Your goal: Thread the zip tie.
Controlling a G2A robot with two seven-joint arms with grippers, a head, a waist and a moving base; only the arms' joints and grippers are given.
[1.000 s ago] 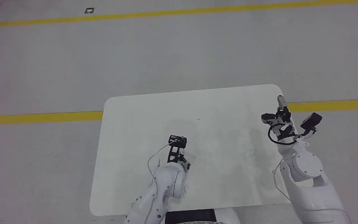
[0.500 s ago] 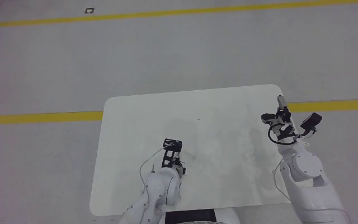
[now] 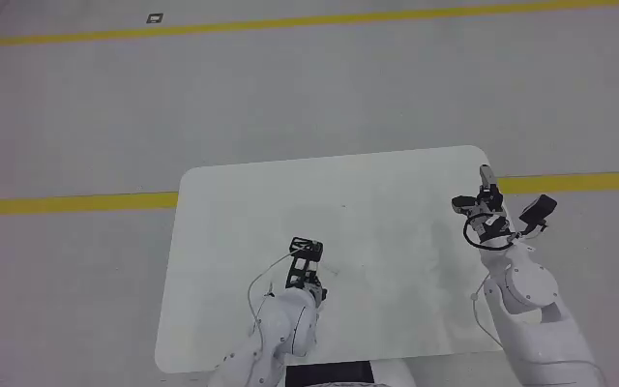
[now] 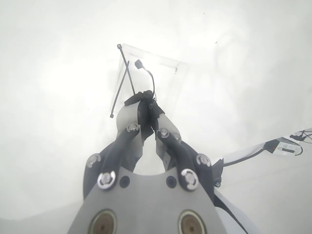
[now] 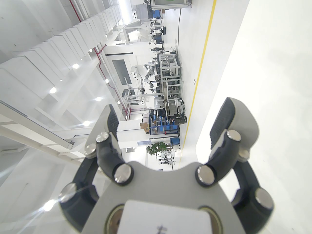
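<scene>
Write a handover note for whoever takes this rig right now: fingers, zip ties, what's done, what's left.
Left gripper: fingers shut on a thin black plastic zip tie. Its free end, with the square head, curves out beyond the fingertips over the white table.
Right gripper: fingers open, empty, by the table's right edge, pointing out at the room.
Two more black zip ties lie crossed at one end of a clear flat tray, just ahead of the left gripper.
Done: one tie gripped.
Left: the tail is not through the head. Threading probably needs the right gripper brought over.
</scene>
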